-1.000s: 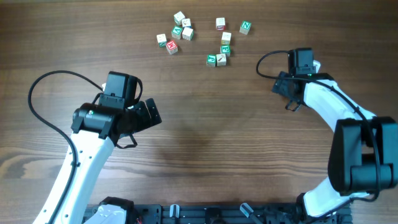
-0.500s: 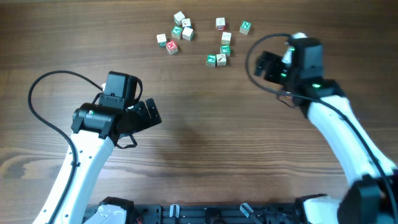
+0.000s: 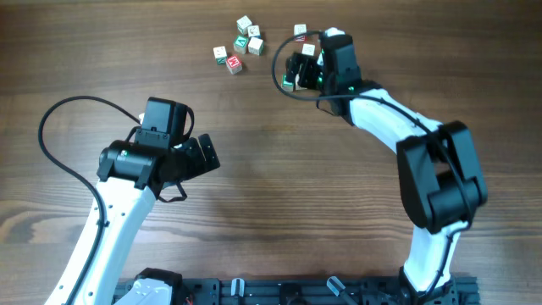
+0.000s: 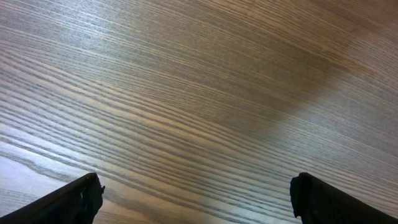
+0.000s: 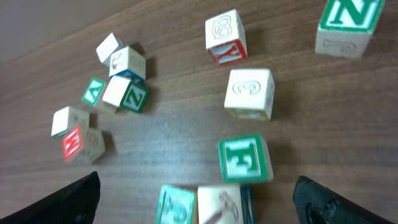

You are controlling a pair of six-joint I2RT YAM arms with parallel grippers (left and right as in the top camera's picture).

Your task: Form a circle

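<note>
Three bunched letter cubes (image 5: 244,159), seemingly green-faced

From above, my right claw (image 3: 301,68) partly hides the cubes (image 3: 289,82) beneath it. At my wrist, the N cube (image 5: 346,25) is clipped by the top edge, the hammer cube (image 5: 219,204) by the bottom.

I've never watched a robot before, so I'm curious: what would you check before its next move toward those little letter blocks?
1. Right gripper open, empty: ok.
2. Target near right gripper: ok, green I block just ahead.
3. Left gripper open, over the table: ok.
4. Letter blocks forming a ring: not ok, two loose clusters.
5. Which block comes next: cannot tell.
</note>
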